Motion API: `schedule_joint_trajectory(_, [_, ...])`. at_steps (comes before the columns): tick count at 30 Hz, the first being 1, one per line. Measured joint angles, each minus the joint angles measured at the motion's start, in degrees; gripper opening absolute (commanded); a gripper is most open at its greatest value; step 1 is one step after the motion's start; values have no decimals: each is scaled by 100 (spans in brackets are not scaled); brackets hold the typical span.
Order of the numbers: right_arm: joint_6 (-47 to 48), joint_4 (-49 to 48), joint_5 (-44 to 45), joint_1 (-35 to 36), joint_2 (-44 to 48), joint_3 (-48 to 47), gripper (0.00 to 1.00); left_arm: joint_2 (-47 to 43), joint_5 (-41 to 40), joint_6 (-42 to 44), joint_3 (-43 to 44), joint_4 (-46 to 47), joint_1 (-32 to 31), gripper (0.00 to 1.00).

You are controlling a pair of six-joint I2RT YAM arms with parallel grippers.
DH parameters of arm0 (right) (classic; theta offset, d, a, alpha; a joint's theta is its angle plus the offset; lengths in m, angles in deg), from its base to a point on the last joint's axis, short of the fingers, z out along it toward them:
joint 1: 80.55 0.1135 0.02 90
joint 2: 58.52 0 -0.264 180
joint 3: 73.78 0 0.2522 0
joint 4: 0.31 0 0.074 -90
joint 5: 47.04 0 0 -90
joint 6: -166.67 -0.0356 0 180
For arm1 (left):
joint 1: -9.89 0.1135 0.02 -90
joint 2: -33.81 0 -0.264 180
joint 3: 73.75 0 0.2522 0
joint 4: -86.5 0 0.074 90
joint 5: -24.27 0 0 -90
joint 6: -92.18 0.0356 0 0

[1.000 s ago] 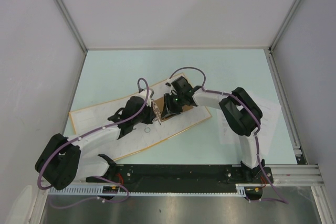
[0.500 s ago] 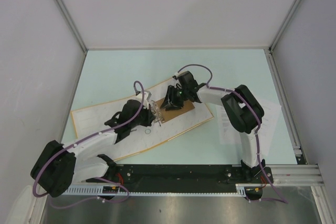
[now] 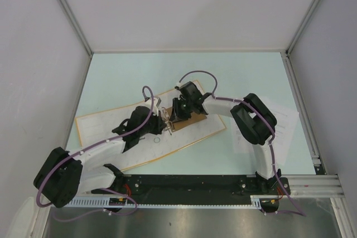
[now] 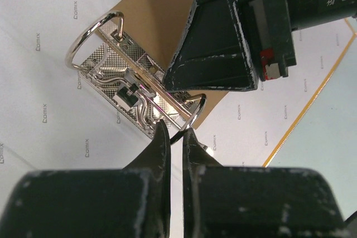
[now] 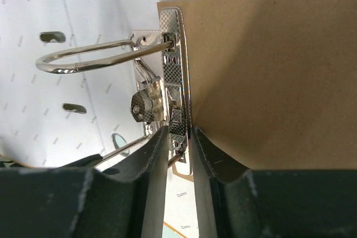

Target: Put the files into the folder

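Both my grippers sit at the ring clip [image 5: 173, 82] of the open folder [image 3: 97, 126]. My left gripper [image 4: 174, 132] is pressed together. My right gripper [image 5: 178, 133] has the clip between its fingers; I cannot tell if it squeezes. The files [image 3: 287, 118] lie on the table [image 3: 167, 71], right of the folder.

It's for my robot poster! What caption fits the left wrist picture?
Left hand pinches a ring of the clip in the open folder.

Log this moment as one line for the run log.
folder open flat | left gripper shut on ring clip | right gripper astride ring clip, grip unclear | files beside folder, not filed
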Motion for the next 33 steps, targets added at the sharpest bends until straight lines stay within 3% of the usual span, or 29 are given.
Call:
schedule_joint_trajectory(13, [389, 177, 184, 76, -85, -129, 17, 55, 42, -66, 0, 61, -4, 0])
schedule_joint_trajectory(26, [535, 433, 590, 245, -293, -330, 0, 46, -48, -101, 48, -66, -2, 0])
schedule_joint_trajectory(33, [518, -46, 599, 271, -286, -79, 0, -26, -221, -98, 59, -199, 2, 0])
